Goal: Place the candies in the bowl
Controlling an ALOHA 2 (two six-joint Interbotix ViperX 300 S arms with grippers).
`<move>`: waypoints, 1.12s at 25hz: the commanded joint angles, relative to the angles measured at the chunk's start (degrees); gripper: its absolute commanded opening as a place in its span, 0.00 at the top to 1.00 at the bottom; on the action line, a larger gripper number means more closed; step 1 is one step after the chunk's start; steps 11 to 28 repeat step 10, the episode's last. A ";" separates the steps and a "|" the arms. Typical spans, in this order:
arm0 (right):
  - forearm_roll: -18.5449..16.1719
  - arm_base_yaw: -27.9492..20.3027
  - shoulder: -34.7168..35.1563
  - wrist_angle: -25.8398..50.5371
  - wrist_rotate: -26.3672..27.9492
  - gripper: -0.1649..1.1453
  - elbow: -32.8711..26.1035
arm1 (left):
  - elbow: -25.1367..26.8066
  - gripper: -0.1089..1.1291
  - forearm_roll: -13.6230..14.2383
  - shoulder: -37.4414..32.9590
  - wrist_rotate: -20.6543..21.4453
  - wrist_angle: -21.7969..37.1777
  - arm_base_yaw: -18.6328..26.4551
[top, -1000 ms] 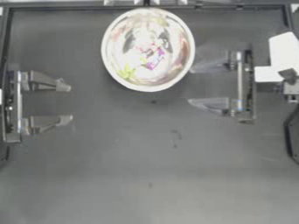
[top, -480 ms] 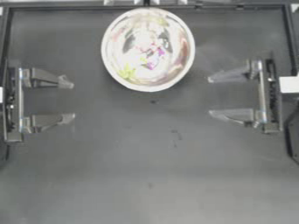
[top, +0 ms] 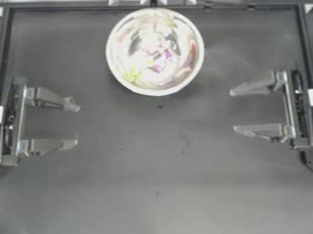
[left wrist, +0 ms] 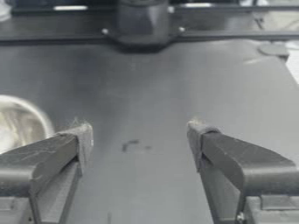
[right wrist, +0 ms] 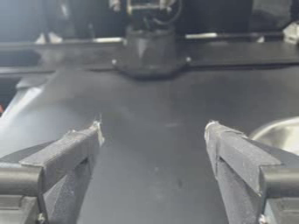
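Right gripper (top: 235,112) retreated farther from large shiny silvery bowl (top: 154,51), jaws wide, empty. Left gripper (top: 74,125) same. Tiny twist-wrapped candies (top: 149,66) inside bowl: light, crinkly; pinch mid-wrapper.

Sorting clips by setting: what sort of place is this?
Probably a lab robot workstation: a dark framed table, the left tool and right tool open at its sides, and a shiny bowl holding candies.

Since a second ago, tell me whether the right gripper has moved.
Yes. The right gripper has drawn back toward the table's right edge, away from the bowl.
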 commanded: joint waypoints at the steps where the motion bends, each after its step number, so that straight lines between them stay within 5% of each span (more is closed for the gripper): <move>1: 0.26 1.05 -1.41 0.00 0.00 0.12 -0.35 | -1.49 0.13 0.26 1.23 -0.09 -0.44 -0.79; 28: 0.44 2.90 -4.48 3.52 0.09 0.12 1.05 | -1.14 0.13 0.44 0.97 -0.09 -0.44 -1.58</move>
